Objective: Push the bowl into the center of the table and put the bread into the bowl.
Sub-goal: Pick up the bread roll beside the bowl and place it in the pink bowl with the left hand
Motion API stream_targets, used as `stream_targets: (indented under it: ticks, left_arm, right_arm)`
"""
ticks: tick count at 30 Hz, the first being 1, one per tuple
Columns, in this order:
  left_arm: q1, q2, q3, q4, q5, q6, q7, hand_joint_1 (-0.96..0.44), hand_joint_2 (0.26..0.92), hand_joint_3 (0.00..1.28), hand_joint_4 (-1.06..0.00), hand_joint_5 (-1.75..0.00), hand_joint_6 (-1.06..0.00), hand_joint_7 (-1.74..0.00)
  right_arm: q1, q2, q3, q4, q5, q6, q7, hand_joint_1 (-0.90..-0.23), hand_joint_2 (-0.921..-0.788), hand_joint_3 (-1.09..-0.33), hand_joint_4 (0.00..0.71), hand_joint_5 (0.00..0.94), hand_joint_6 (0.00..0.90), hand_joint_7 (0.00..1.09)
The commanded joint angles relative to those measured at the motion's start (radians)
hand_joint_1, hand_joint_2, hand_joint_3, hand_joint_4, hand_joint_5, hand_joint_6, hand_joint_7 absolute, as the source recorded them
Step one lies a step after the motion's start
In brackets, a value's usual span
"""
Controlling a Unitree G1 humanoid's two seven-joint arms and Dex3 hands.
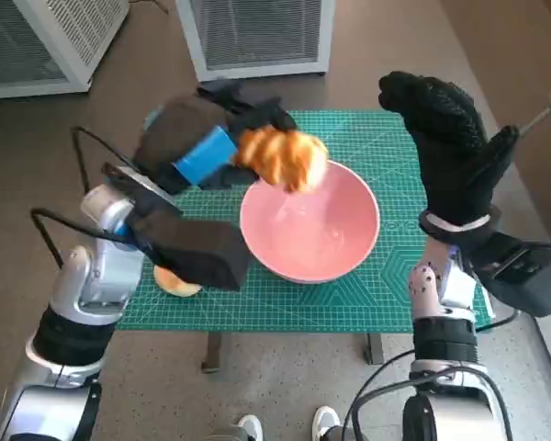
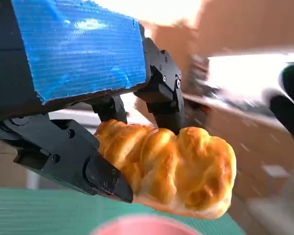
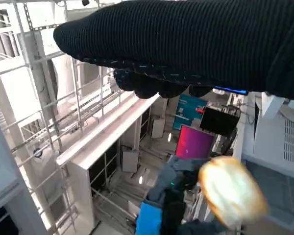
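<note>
Gripping the bread (image 1: 283,158), the left hand (image 1: 205,147) hangs over the far-left rim of the pink bowl (image 1: 309,230), fingers closed round the loaf's near end. Right hand (image 1: 446,138) raised above the table's right side, glove fingers apart, holding nothing. Bowl sits roughly mid-table on a green cutting mat (image 1: 386,147) with a printed grid. A second small bun (image 1: 176,281) lies on the mat near the left front edge, partly under the left forearm. Brown floor around; white slatted cabinets (image 1: 257,32) beyond the far edge; someone's white shoes (image 1: 326,423) at the near side. Bread is golden, glossy, braided-looking, lumpy. Left wrist view alone shows black fingers (image 2: 159,93) pressed on the crust (image 2: 176,169) from above and below; bowl rim barely visible. Right wrist view shows bread blurred, plus shelving and racks.
</note>
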Motion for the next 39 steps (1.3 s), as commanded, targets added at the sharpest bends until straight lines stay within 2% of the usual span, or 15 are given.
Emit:
stream_targets:
  ticks: [1,10,17,19,21,22,23,24,26,30,31,32,35,39]
  left_arm:
    - [0.004,-0.024,-0.038,0.054,-0.006,-0.045,-0.029,0.0,0.919,0.04,-0.74,-1.16,-0.64,-1.11]
    - [0.009,-0.058,-0.078,0.122,0.016,-0.096,-0.033,0.0,0.919,0.07,-0.67,-1.23,-0.65,-1.1]
    - [-0.001,-0.083,-0.105,0.192,0.039,-0.109,-0.031,0.0,0.905,0.08,-0.71,-1.22,-0.65,-1.07]
    - [0.005,-0.085,-0.106,0.189,0.043,-0.104,-0.037,0.0,0.912,0.07,-0.72,-1.21,-0.63,-1.09]
    - [0.016,-0.083,-0.105,0.174,0.047,-0.092,-0.047,0.0,0.916,0.12,-0.68,-1.26,-0.54,-1.17]
    - [0.022,-0.082,-0.104,0.164,0.05,-0.086,-0.053,0.0,0.892,0.12,-0.58,-1.03,-0.48,-0.98]
    - [0.026,-0.082,-0.104,0.159,0.053,-0.082,-0.056,0.0,0.886,0.12,-0.57,-0.92,-0.47,-0.88]
    - [0.028,-0.082,-0.103,0.156,0.054,-0.079,-0.058,0.0,0.882,0.1,-0.56,-0.72,-0.47,-0.72]
    - [0.029,-0.082,-0.102,0.153,0.055,-0.077,-0.06,0.0,0.884,0.07,-0.56,-0.5,-0.49,-0.52]
    - [0.041,-0.068,-0.104,0.117,0.075,-0.05,-0.085,0.0,0.888,0.04,-0.57,-0.37,-0.5,-0.41]
    - [0.05,-0.056,-0.105,0.083,0.091,-0.021,-0.109,-0.11,0.862,0.04,-0.38,-0.25,-0.36,-0.32]
    - [0.058,-0.047,-0.105,0.057,0.103,0.001,-0.128,-0.2,0.847,0.04,-0.26,-0.17,-0.28,-0.26]
    - [0.072,-0.04,-0.095,-0.005,0.12,0.056,-0.173,-0.33,0.833,0.04,-0.11,-0.07,-0.17,-0.19]
    - [0.092,-0.03,-0.077,-0.075,0.125,0.099,-0.203,-0.43,0.833,0.03,-0.03,-0.01,-0.12,-0.15]
  right_arm:
    - [0.032,0.0,0.002,-0.009,0.0,0.019,-0.003,-0.516,-0.921,-0.491,0.273,0.007,0.089,0.53]
    - [0.044,-0.007,0.001,-0.024,-0.01,0.024,-0.012,-0.518,-0.921,-0.483,0.279,0.008,0.098,0.53]
    - [0.051,-0.008,0.004,-0.031,-0.025,0.016,-0.024,-0.507,-0.921,-0.483,0.282,0.008,0.101,0.53]
    - [0.053,-0.006,0.005,-0.032,-0.029,0.014,-0.026,-0.507,-0.921,-0.483,0.283,0.008,0.102,0.52]
    - [0.054,-0.007,0.005,-0.032,-0.031,0.013,-0.027,-0.508,-0.921,-0.483,0.283,0.008,0.102,0.52]
    - [0.054,-0.007,0.006,-0.032,-0.031,0.013,-0.027,-0.508,-0.921,-0.483,0.283,0.007,0.102,0.52]
    - [0.054,-0.007,0.006,-0.033,-0.031,0.013,-0.028,-0.508,-0.921,-0.483,0.283,0.007,0.102,0.52]
    - [0.054,-0.007,0.006,-0.033,-0.031,0.013,-0.028,-0.509,-0.921,-0.483,0.283,0.007,0.102,0.52]
    - [0.055,-0.008,0.006,-0.033,-0.031,0.013,-0.028,-0.509,-0.921,-0.483,0.283,0.007,0.103,0.52]
    - [0.056,-0.006,0.007,-0.036,-0.031,0.017,-0.03,-0.509,-0.921,-0.483,0.283,0.006,0.103,0.52]
    - [0.057,-0.005,0.008,-0.038,-0.032,0.018,-0.033,-0.509,-0.921,-0.483,0.283,0.006,0.103,0.52]
    - [0.059,-0.004,0.009,-0.04,-0.033,0.02,-0.035,-0.508,-0.921,-0.483,0.283,0.006,0.103,0.52]
    - [0.062,-0.004,0.012,-0.042,-0.04,0.018,-0.043,-0.508,-0.921,-0.484,0.283,0.006,0.102,0.52]
    - [0.068,-0.004,0.017,-0.046,-0.043,0.02,-0.048,-0.511,-0.921,-0.486,0.283,0.005,0.093,0.51]
